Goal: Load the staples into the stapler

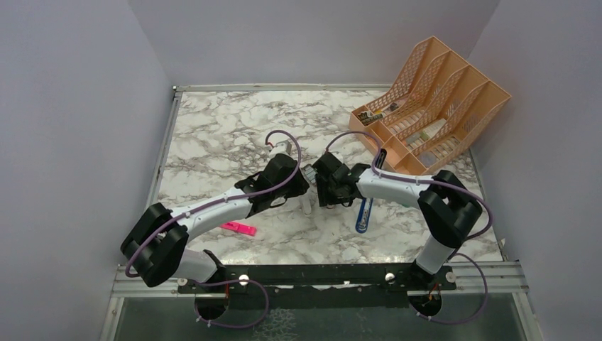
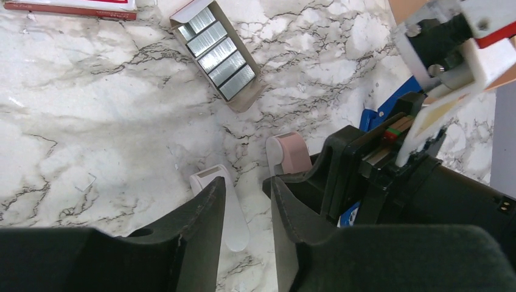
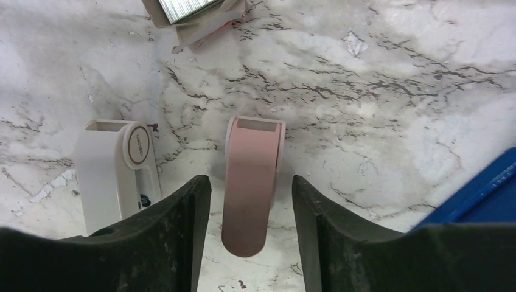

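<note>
An open cardboard tray holds several grey-silver staples (image 2: 219, 53) on the marble; its edge shows at the top of the right wrist view (image 3: 182, 8). A small white stapler (image 2: 214, 201) lies under my left gripper (image 2: 246, 185), touching neither finger; the jaws are open and hold nothing. A small pink stapler (image 3: 252, 182) lies between the open jaws of my right gripper (image 3: 249, 182), touching neither finger. The white stapler (image 3: 118, 176) lies to its left. In the top view both grippers (image 1: 307, 190) (image 1: 321, 186) meet at the table's middle.
A red-and-white box (image 2: 73, 6) lies beyond the staples. A blue object (image 1: 363, 213) lies just right of the right gripper. A pink highlighter (image 1: 238, 228) lies by the left arm. An orange file organizer (image 1: 433, 106) stands at the back right.
</note>
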Motion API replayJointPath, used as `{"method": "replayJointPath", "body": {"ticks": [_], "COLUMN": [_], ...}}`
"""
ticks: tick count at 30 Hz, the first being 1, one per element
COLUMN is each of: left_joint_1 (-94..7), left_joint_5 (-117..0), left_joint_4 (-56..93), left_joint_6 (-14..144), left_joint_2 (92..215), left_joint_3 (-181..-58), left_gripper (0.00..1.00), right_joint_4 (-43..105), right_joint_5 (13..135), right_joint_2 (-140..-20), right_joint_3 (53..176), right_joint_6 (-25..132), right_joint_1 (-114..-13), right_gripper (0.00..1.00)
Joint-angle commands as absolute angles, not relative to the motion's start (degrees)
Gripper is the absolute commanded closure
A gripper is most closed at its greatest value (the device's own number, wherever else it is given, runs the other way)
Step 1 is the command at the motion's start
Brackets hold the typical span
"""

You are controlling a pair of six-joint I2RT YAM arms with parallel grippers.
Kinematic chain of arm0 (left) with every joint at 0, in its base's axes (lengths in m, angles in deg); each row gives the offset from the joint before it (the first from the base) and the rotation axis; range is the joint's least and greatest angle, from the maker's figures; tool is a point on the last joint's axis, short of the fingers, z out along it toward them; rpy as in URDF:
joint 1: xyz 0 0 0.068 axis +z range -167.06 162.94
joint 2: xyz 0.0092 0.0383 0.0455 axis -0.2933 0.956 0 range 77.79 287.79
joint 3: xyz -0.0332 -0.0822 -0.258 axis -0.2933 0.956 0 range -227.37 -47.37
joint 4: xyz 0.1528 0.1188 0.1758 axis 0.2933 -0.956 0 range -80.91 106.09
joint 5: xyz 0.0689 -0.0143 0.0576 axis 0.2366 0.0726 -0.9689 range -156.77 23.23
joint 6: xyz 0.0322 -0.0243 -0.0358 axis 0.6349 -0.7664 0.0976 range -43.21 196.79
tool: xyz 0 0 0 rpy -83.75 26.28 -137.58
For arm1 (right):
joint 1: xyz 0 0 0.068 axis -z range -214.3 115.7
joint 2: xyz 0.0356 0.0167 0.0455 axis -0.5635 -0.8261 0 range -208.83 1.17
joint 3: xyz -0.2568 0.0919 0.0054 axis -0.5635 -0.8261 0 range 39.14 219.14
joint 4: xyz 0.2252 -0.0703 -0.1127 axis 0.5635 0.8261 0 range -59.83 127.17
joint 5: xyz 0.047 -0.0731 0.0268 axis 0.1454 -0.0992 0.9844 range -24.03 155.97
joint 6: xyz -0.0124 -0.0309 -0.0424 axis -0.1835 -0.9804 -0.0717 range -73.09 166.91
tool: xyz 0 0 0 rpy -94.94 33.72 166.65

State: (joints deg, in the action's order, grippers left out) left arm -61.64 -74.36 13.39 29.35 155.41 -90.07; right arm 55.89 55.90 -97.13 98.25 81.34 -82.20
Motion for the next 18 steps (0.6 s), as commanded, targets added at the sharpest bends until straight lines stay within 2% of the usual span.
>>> {"method": "replayJointPath", "body": {"ticks": [1,6,13,18], "left_joint_1": [-61.3,-61.3,-61.5,-63.0], "left_joint_5": [-75.6,-73.3,-62.2,-56.5], "left_joint_4": [12.9,13.5,14.6,14.5], "left_joint_6": [30.3,31.8,39.0,42.1], "left_joint_2": [153.6,153.7,156.4,160.5], "left_joint_3": [-90.3,-91.8,-96.4,-100.7], "left_gripper": [0.62,0.53,0.39,0.28], "right_joint_4": [59.1,62.3,64.4,62.4], "right_joint_5": [51.2,46.6,40.4,42.3], "right_joint_2": [-92.3,-86.2,-79.8,-79.9], "right_joint_3": [101.0,102.7,103.2,103.5], "right_joint_6": [80.6,79.4,77.4,75.3], "right_joint_1": [-81.5,-77.0,-62.9,-55.7], "right_gripper": [0.42,0.39,0.37,0.29]}}
